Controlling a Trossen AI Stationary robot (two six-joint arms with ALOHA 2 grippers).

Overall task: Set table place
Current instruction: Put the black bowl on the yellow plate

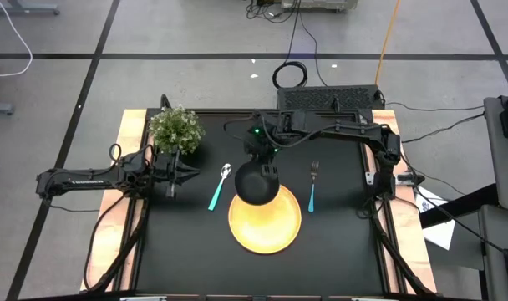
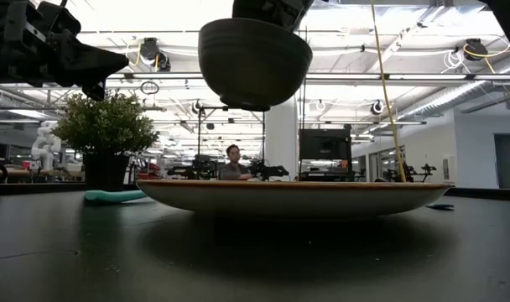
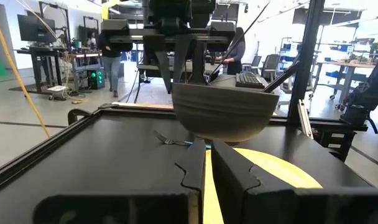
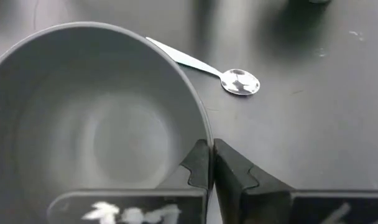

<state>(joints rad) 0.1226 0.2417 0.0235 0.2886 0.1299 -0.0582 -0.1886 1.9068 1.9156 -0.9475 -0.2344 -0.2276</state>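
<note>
We see the yellow plate (image 1: 265,223) nearest the table's (image 1: 337,242) front edge, bare black top on both sides. Above its far rim hangs the black bowl (image 1: 256,182), clear of it, rim pinched by the right gripper (image 4: 211,163). Spoon (image 1: 219,187) left, fork (image 1: 312,185) right. Left gripper (image 1: 172,172) pressed nearly together, empty, by the plant (image 1: 176,129) at far-left corner

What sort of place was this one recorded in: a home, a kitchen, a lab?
Most likely a robotics lab or open workshop: a person sits at a bench beyond the table, cables trail over the taped floor, and monitors stand on desks.
</note>
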